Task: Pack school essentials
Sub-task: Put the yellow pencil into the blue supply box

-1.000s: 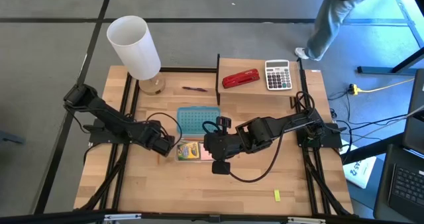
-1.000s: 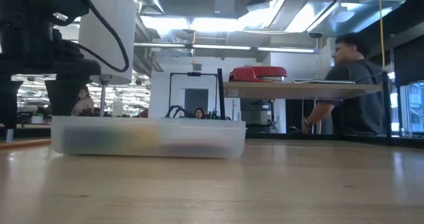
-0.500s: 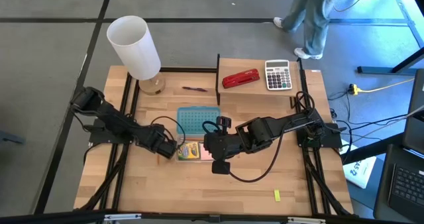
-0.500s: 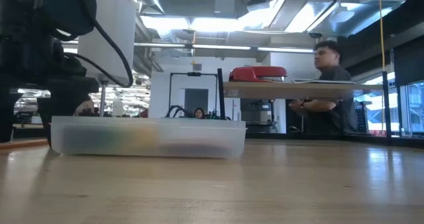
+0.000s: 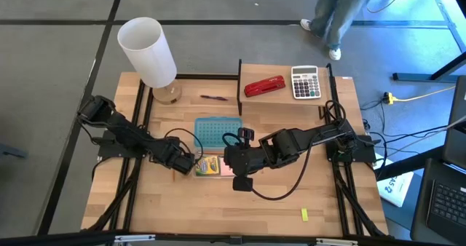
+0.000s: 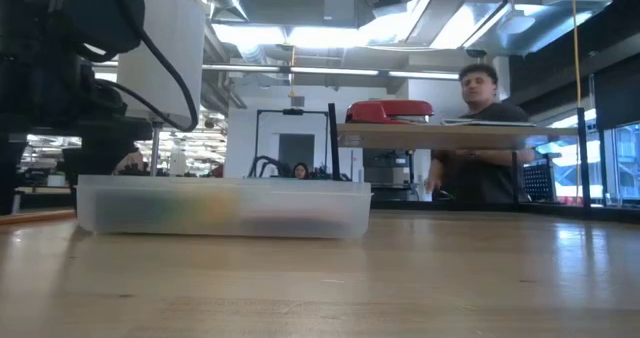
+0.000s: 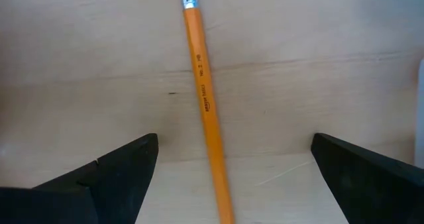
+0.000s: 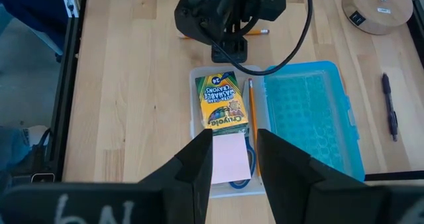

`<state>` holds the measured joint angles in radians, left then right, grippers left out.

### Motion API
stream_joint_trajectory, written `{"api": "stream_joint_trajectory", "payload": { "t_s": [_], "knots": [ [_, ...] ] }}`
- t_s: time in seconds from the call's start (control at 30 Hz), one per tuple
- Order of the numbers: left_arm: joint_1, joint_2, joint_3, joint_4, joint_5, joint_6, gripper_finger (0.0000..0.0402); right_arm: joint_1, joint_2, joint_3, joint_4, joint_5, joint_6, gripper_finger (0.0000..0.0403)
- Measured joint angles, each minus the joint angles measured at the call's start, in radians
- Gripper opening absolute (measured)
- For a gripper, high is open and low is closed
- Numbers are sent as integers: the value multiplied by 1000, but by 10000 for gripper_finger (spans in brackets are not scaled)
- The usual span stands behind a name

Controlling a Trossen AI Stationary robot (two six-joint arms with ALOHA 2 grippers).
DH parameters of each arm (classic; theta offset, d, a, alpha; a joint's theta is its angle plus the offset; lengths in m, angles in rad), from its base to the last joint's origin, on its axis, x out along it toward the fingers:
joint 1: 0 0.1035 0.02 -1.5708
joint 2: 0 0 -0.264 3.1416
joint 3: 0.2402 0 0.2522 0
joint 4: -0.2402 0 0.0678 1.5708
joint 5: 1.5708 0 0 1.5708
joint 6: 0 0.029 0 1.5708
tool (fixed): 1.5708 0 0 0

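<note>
High view: left gripper (image 5: 177, 161) low beside the clear bin (image 5: 218, 175), right gripper (image 5: 234, 162) over it. Left wrist: fingers (image 7: 112, 177) spread wide, straddling an orange pencil (image 7: 205, 105) lying on the table (image 7: 79, 71), nothing held. Right wrist: fingers (image 8: 199, 164) apart over pink sticky-note pad (image 8: 229, 159); crayon box (image 8: 224, 100) in the bin.

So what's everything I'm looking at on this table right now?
Clear case: one, open, mid-table, its blue lid folded out beside it.
Crayon box: one, yellow-green, in the case.
Sticky-note pad: one, pink, in the case, under the right gripper.
Pencils: orange; one in the case, one loose on the wood between the left gripper's fingers.
Pen: one, dark blue, near the lamp.
Yellow block: one, front right.
Lamp: one, white shade, back left.
Stapler: red, raised shelf.
Calculator: grey, same shelf.
People: one just beyond the table, at least one more in the far background.
Left gripper: open, low over the loose pencil.
Right gripper: open, above the case.
</note>
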<state>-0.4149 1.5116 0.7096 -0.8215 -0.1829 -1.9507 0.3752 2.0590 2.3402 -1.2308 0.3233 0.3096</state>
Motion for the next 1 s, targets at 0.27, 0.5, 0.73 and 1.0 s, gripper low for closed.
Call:
{"api": "stream_joint_trajectory", "payload": {
  "t_s": [0.27,0.5,0.73,1.0],
  "knots": [
    [1,0,-1,-1,-3,23,396,0,0,0,0,0,0,120],
    [1,2,-1,-2,3,15,390,0,0,0,0,0,0,120],
    [2,3,-1,4,5,15,342,0,1,0,0,-1,0,120],
    [2,3,-1,4,17,12,297,0,1,0,0,-2,0,120]
  ]
}}
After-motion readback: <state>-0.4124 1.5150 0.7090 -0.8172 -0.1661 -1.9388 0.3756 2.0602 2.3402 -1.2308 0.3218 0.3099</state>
